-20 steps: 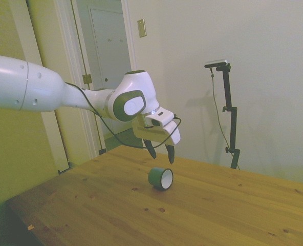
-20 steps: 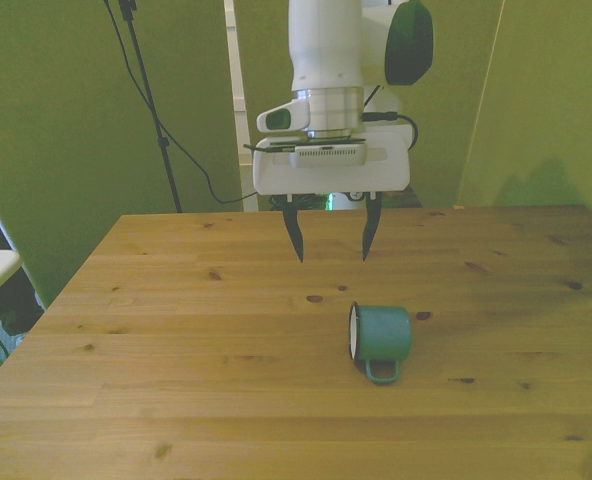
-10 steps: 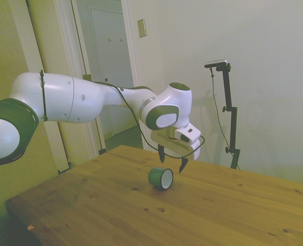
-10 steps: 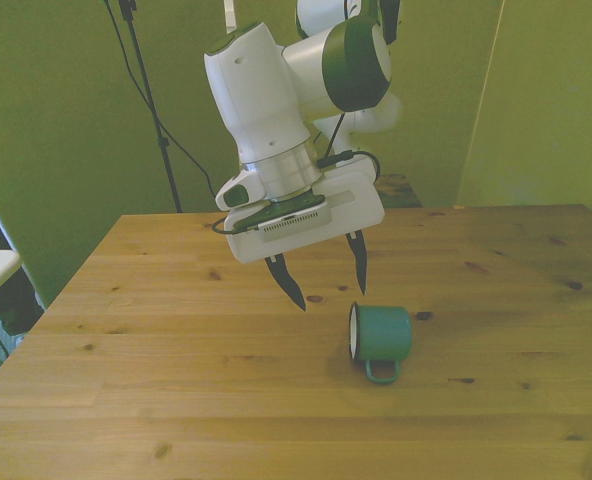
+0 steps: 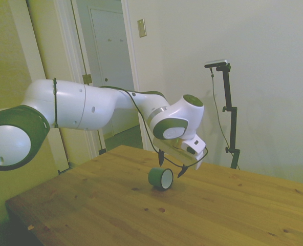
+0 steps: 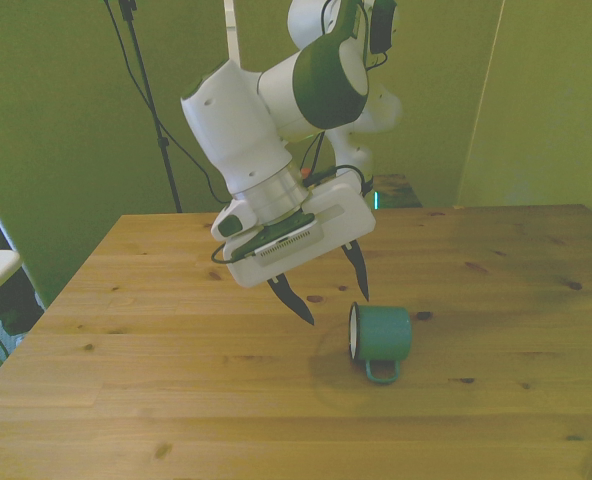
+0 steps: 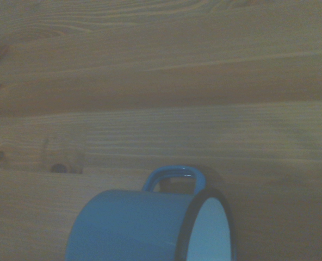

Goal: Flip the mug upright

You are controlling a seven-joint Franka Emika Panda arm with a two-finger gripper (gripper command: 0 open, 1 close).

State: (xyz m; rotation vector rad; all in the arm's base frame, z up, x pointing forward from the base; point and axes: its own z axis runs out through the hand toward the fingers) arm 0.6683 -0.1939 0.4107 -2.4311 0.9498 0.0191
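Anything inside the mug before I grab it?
The mug lies on its side on the table. The side view shows a white interior through its mouth with nothing in it; the deepest part near the base is not visible. The gripper hangs open above.

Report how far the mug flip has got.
Done: the approach only. The gripper hangs tilted just above the mug, fingers open, one fingertip close to its rim, not touching.

In hand: nothing is gripped.

Left: the whole flip. The mug lies on its side on the table, white mouth toward the front view's left, handle flat on the wood.
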